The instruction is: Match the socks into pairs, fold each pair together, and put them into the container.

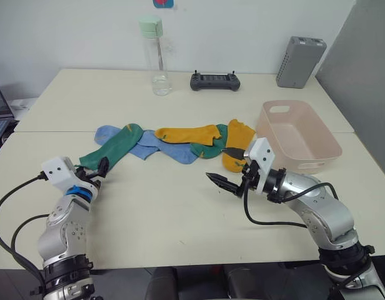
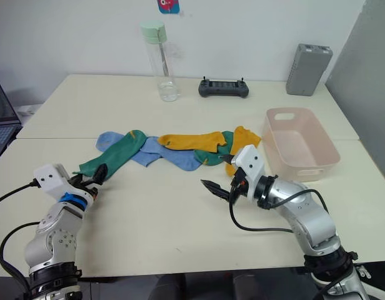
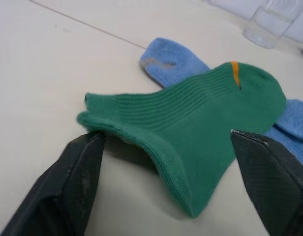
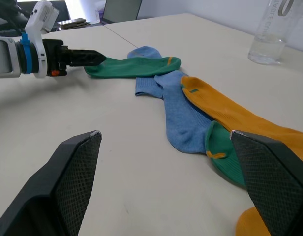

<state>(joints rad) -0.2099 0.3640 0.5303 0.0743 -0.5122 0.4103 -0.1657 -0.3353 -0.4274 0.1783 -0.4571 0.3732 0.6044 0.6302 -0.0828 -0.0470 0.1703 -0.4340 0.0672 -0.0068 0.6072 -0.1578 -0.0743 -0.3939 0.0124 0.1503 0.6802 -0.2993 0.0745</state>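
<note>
The socks (image 1: 174, 142), soft and ribbed, are lying in a tangled row mid-counter (image 1: 180, 212), left of the smooth pink container (image 1: 299, 134). The left gripper (image 1: 100, 170) is closing its wide-open fingers around a green sock's (image 3: 200, 132) cuff; the right gripper (image 1: 225, 167) is hovering wide open, empty.

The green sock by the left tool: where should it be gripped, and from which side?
Probably at its cuff: the green sock points its raised, curled open edge at the open left tool, which can come in low along the table from the robot's side.
</note>
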